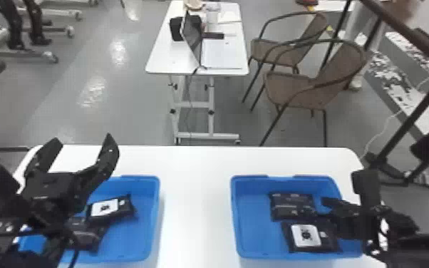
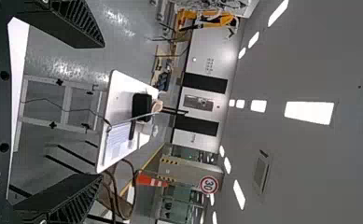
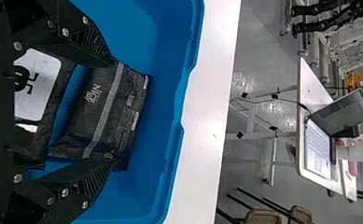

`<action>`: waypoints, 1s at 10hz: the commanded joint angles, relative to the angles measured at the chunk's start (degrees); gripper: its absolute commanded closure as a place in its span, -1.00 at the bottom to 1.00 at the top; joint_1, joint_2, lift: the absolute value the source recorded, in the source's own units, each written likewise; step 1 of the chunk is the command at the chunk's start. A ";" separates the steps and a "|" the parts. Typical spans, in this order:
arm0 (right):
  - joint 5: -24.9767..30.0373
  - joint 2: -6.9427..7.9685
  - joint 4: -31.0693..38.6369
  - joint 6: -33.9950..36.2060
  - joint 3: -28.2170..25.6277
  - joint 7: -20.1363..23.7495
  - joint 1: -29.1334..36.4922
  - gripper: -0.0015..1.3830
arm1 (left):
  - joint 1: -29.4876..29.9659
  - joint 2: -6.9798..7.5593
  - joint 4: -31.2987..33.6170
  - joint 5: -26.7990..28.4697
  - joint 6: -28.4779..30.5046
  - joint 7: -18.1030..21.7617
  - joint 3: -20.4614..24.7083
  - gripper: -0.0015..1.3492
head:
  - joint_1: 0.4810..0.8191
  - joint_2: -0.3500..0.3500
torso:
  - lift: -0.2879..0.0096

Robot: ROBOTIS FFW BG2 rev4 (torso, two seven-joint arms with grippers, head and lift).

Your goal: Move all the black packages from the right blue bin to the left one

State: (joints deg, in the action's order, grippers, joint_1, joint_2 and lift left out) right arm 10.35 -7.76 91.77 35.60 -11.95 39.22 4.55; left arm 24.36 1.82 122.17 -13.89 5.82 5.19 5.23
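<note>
A gap over the white table (image 1: pixel 196 214) separates the left bin (image 1: pixel 154 214) and right bin (image 1: pixel 236 214), whose walls hem it in.

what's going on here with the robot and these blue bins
The robot is moving black packages from the right bin to the left one. Its right gripper is down in the right bin, fingers spread at either end of a black package; a white-labelled package lies beside that. The left gripper hangs open and empty above the left bin, where two packages already lie.
</note>
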 commanded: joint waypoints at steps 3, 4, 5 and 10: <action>-0.59 -2.17 -8.98 -1.76 3.78 1.47 -5.34 -0.50 | -0.01 -0.06 0.00 -0.18 -0.28 0.00 0.22 -0.98 | 0.27 -0.12 | 0.65; -0.24 -2.52 -10.91 -1.85 5.01 1.73 -6.66 -0.50 | -0.01 -0.06 0.00 -0.35 -0.37 0.00 0.22 -0.98 | 0.27 -0.11 | 0.65; 1.08 -2.70 -12.23 -1.85 5.54 2.00 -7.63 -0.51 | 0.07 -0.06 0.00 -0.44 -0.46 0.00 0.31 -0.98 | 0.27 -0.07 | 0.65; 2.75 -3.66 -14.87 1.05 6.94 2.09 -9.21 -0.51 | 0.43 -1.20 0.00 -0.35 -1.60 0.00 0.84 -0.97 | 0.27 -0.08 | 0.65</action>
State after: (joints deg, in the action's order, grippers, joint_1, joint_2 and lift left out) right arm 12.99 -11.35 77.60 36.28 -5.30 41.31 -4.22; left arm 24.76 0.67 122.17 -14.32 4.43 5.19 6.03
